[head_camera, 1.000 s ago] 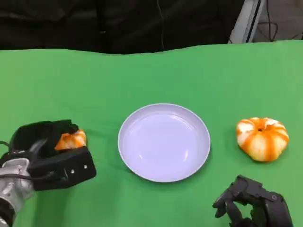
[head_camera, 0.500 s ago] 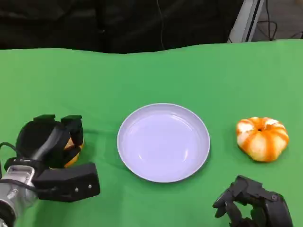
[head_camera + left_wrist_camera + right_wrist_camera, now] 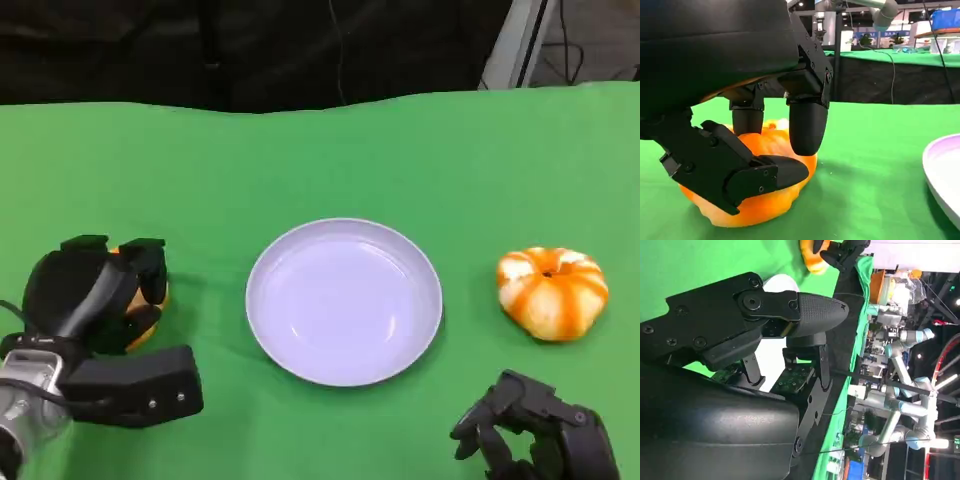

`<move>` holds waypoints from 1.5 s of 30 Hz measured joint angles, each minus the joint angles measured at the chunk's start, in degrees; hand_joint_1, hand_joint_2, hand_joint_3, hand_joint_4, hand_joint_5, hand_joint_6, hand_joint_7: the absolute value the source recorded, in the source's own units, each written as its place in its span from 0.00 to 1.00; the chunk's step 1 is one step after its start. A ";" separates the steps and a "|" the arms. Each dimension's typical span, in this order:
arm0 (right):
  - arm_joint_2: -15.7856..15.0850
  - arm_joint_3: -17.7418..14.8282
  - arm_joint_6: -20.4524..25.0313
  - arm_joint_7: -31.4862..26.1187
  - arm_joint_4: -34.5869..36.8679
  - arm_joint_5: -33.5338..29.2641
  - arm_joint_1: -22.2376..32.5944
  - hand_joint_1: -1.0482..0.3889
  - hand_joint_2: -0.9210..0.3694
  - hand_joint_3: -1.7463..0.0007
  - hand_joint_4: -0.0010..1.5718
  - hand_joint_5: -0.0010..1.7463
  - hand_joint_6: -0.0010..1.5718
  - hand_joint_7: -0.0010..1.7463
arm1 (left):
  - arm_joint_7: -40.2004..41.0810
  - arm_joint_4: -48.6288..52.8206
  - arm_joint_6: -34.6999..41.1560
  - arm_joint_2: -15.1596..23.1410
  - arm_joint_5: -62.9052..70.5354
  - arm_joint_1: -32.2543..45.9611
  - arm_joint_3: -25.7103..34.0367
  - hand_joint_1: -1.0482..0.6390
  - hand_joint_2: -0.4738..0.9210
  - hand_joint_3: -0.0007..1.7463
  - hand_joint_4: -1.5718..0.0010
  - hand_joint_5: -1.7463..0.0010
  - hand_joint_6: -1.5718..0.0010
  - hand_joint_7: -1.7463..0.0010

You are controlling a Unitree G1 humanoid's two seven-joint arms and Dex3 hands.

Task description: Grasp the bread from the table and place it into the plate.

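An orange bread lies on the green table at the left, mostly covered by my left hand. In the left wrist view the fingers press on top of the bread and the thumb lies against its side, so the hand grips it while it rests on the cloth. The white plate sits in the middle, with nothing in it, its rim to the right of the bread. My right hand rests near the front right edge, fingers curled in on nothing.
A similar-sized orange-and-white striped, pumpkin-shaped bread sits right of the plate, just beyond my right hand. The table's far edge meets a dark backdrop. Other green tables and robot arms stand in the background of the wrist views.
The left hand has swung over the orange bread and its fingers have closed down on it, hiding most of it. The right hand, plate and striped bread have not moved.
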 measured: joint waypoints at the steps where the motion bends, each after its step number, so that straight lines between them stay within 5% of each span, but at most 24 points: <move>1: 0.00 0.00 0.00 0.00 0.00 0.00 0.00 0.26 0.06 0.69 0.56 0.85 0.58 0.67 | 0.00 -0.01 0.08 0.04 0.00 0.00 0.00 0.59 0.65 0.50 0.48 0.00 0.58 0.01; 12: 0.00 0.02 0.00 -0.01 -0.01 -0.01 0.01 0.26 0.07 0.67 0.56 0.85 0.58 0.67 | 3.36 -2.36 -4.07 1.44 -0.67 1.76 1.09 0.62 0.57 0.65 0.44 0.00 0.55 0.00; 33: 0.00 0.03 0.02 -0.01 0.03 -0.01 -0.07 0.26 0.08 0.65 0.56 0.85 0.58 0.67 | 4.34 -9.66 -7.22 2.65 -1.35 3.70 2.96 0.61 0.55 0.70 0.42 0.00 0.54 0.00; 35: 0.01 0.03 0.02 -0.01 0.02 0.01 -0.06 0.26 0.08 0.65 0.56 0.85 0.58 0.66 | 4.06 -10.59 -7.32 2.71 -1.42 3.94 3.02 0.58 0.54 0.78 0.41 0.00 0.53 0.02; 45: 0.24 0.16 0.03 0.11 0.18 0.06 -0.11 0.25 0.08 0.66 0.56 0.85 0.58 0.66 | -5.89 -23.00 -10.24 -2.98 -3.98 4.37 3.68 0.58 0.53 0.81 0.40 0.00 0.53 0.01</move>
